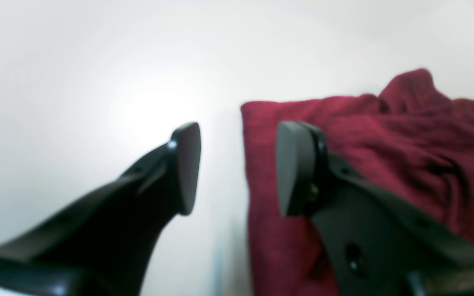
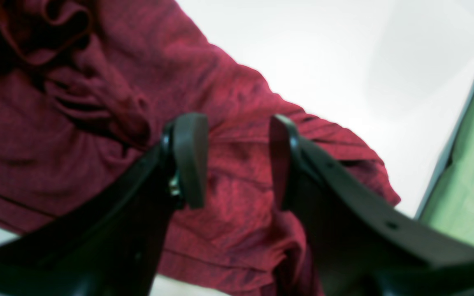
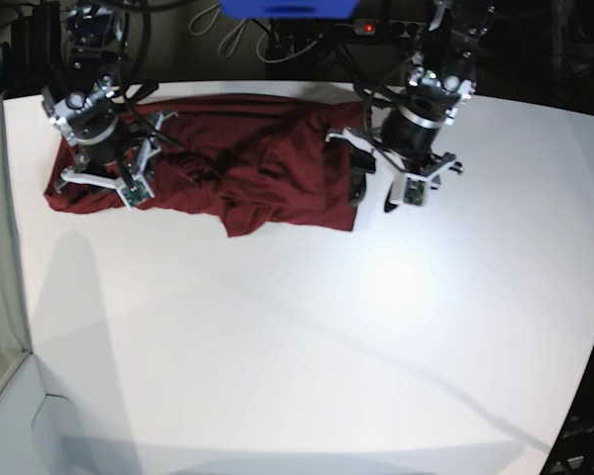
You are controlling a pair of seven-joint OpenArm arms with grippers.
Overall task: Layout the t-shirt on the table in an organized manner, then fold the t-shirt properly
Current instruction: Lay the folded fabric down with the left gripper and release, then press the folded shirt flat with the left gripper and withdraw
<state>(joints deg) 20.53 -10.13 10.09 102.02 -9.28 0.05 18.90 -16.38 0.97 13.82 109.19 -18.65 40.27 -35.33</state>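
Observation:
The dark red t-shirt (image 3: 247, 158) lies bunched and wrinkled across the far part of the white table (image 3: 297, 346). My left gripper (image 1: 239, 168) is open and straddles the shirt's straight edge (image 1: 344, 135). One finger is over the fabric and the other over bare table (image 1: 76, 61), with nothing between them. In the base view this gripper (image 3: 373, 193) hangs at the shirt's right end. My right gripper (image 2: 235, 164) is open above the rumpled t-shirt (image 2: 228, 102), near its left end in the base view (image 3: 104, 188). Neither gripper holds fabric.
A green cloth (image 2: 471, 164) hangs past the table edge beside the right arm. Cables and dark equipment (image 3: 307, 30) line the back edge. White tabletop (image 2: 344, 49) stretches out in front of the shirt.

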